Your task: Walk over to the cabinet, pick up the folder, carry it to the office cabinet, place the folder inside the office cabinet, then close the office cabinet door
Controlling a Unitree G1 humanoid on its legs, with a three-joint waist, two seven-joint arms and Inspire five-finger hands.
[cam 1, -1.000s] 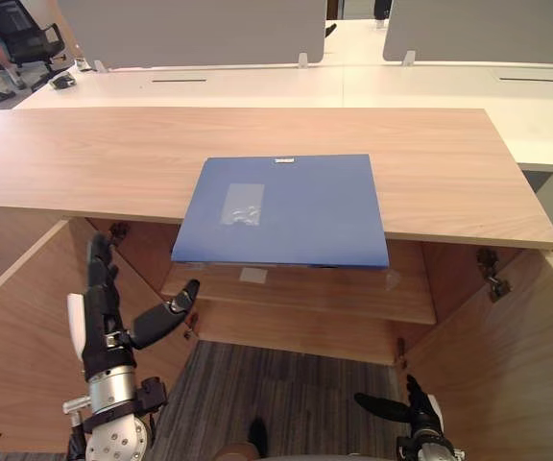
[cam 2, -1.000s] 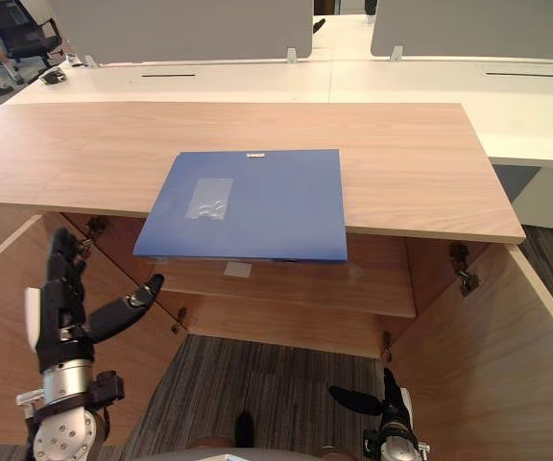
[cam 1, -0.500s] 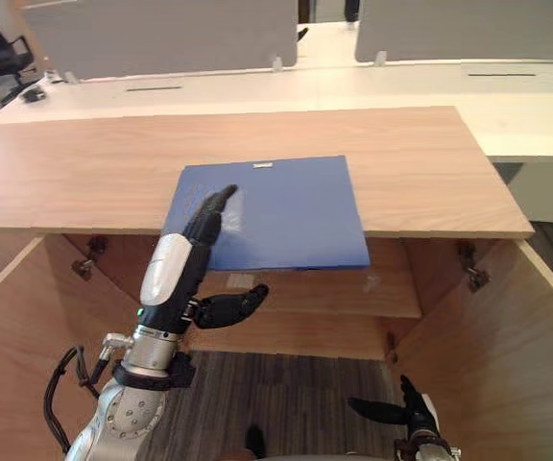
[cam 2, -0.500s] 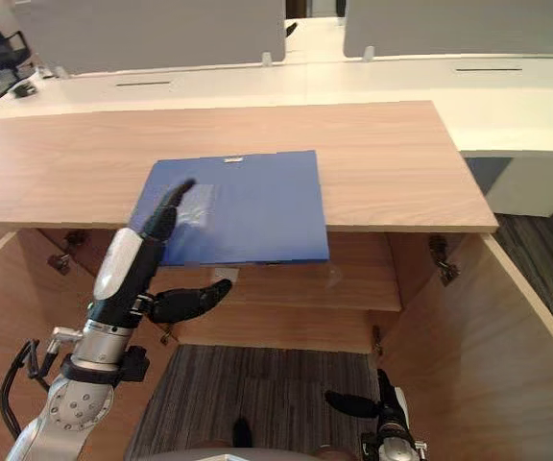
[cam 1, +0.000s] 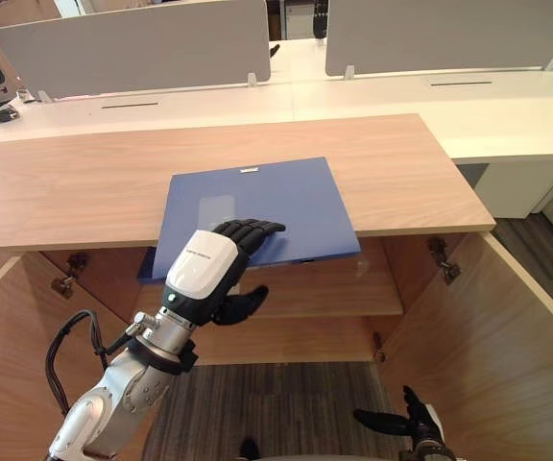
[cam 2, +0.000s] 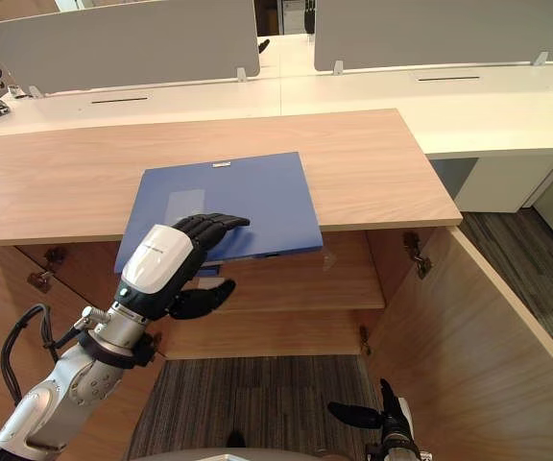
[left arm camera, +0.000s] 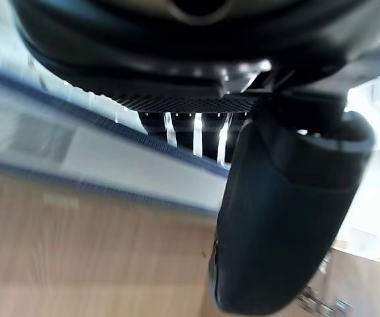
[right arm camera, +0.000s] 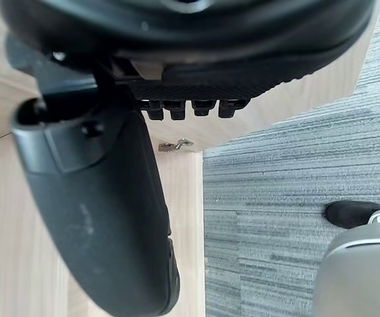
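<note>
Cabinet (cam 1: 420, 317) of light wood takes most of the head views. Its flat top forms the surface (cam 1: 65, 178), and both doors stand swung outward: the left door (cam 1: 8, 365) at one side, the right door (cam 1: 512, 355) at the other. Behind it runs a row of white desks (cam 1: 507, 106) with grey divider screens (cam 1: 132, 48) standing on them. Grey carpet (cam 1: 286, 403) shows below the opening. Inside the cabinet, a wooden shelf (cam 1: 348, 293) spans the width just under the top.

The blue folder (cam 1: 286, 197) lies flat on the surface, near the middle. Its near edge juts out past the front edge of the surface, over the open cabinet. A pale clear pocket (cam 1: 214, 206) sits on its cover.

The left hand (cam 1: 204, 274) reaches up from the lower left. Its fingers (cam 1: 255, 229) lie on top of the folder's near part, bent only a little. Its thumb (cam 1: 243, 303) is held below the overhanging edge with a gap to it, so the folder's edge sits between thumb and fingers without being clamped. The left wrist view shows the same blue edge passing between the fingers and the thumb.

The right hand (cam 1: 416, 423) hangs low over the carpet beside the right door, well apart from the folder, with fingers loose and nothing in it. A metal hinge (cam 1: 442, 259) shows inside the right wall.
</note>
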